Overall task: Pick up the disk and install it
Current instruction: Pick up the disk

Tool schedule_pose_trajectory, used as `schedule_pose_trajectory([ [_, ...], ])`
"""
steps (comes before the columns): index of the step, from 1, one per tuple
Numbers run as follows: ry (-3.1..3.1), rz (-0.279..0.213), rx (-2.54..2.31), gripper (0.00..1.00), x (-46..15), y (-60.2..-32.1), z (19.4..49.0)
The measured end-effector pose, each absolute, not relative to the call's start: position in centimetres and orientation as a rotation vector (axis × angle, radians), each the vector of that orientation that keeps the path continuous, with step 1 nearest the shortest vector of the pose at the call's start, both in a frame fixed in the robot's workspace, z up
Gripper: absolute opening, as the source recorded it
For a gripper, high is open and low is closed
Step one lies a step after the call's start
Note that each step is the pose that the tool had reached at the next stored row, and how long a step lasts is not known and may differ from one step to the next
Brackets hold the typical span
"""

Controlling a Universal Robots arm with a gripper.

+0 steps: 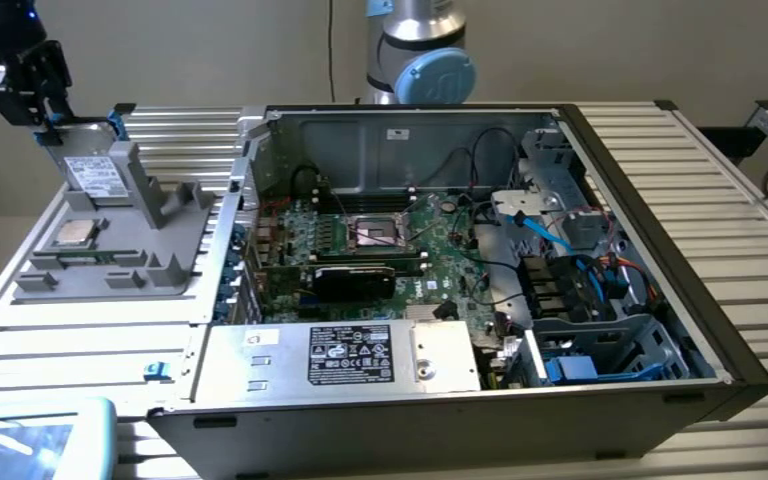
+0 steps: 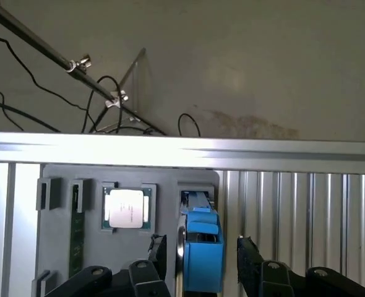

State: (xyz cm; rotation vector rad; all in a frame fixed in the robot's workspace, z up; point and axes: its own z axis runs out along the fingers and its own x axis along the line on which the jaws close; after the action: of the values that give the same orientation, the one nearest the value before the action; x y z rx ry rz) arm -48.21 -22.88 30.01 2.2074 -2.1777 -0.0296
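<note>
The disk (image 1: pixel 92 175) stands on edge in a slot of the grey holder (image 1: pixel 117 262) at the exterior view's left, white label showing, blue bracket along its edges. My gripper (image 1: pixel 35 105) hangs just above the disk's top edge. In the wrist view the disk's blue bracket (image 2: pixel 201 250) lies between my two black fingers (image 2: pixel 159 250), a gap on each side. The gripper (image 2: pixel 201 263) is open and touches nothing.
A square processor chip (image 2: pixel 126 208) and a green memory stick (image 2: pixel 76 230) lie in the grey holder (image 2: pixel 59 260). The open computer case (image 1: pixel 651 200) sits to the exterior view's right, holding a silver power supply (image 1: pixel 344 355), motherboard (image 1: pixel 371 235) and cables.
</note>
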Motion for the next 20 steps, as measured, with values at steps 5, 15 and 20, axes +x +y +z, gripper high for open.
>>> schedule_pose_trajectory([
  [5, -2.179, -0.036, 2.212, 0.57, -48.2, -22.9, 29.1],
  [15, -2.19, -0.05, 2.223, 0.57, -48.2, -23.0, 28.5],
  [20, -2.193, -0.056, 2.227, 0.57, -48.3, -23.1, 28.3],
])
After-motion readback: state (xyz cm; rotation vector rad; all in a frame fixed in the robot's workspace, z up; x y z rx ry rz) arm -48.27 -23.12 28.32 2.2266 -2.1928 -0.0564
